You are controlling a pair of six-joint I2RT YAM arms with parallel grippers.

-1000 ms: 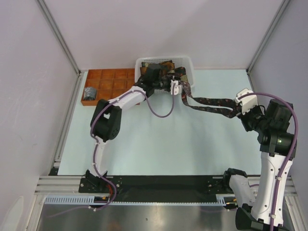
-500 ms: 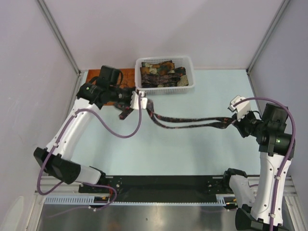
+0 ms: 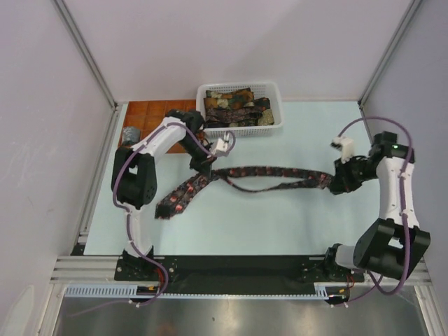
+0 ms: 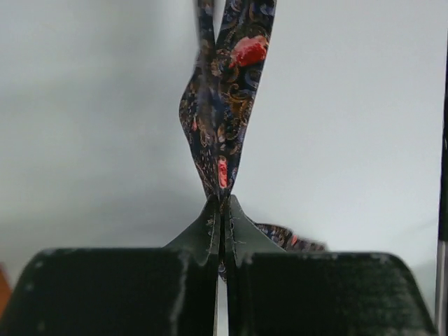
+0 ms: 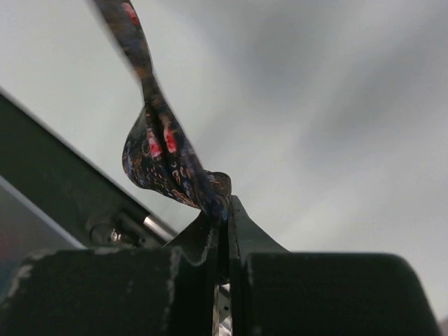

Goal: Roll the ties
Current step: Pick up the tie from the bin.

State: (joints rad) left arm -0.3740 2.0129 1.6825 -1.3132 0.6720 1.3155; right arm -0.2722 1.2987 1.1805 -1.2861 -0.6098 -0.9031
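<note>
One tie: a dark tie (image 3: 259, 176) with small pink-red marks is stretching across the middle of the pale table (image 3: 280, 224), going from one gripper to the other.
Tie's shape: it is lying folded in two long strips side by side, and its wide pointed end (image 3: 175, 201) is resting on the table toward the near left.
Left gripper: the left gripper (image 3: 208, 166) is pinching the tie at its left part, just in front of the basket.
Left fingers: in the left wrist view the two black fingers (image 4: 208, 231) are pressing tight together with the tie (image 4: 224, 112) squeezed between them.
Right gripper: the right gripper (image 3: 336, 183) is holding the other end of the tie, far out on the right side of the table.
Right fingers: in the right wrist view the fingers (image 5: 241, 234) are closing hard on a bunched bit of the tie (image 5: 164, 168).
More ties: other ties (image 3: 234, 106), some green, gold and brown, are piling up inside the white mesh basket (image 3: 274, 124) at the back of the table.
Tray: an orange compartment tray (image 3: 150, 112) is sitting just left of the basket, with a dark rolled thing (image 3: 129, 134) in one near-left pocket.
</note>
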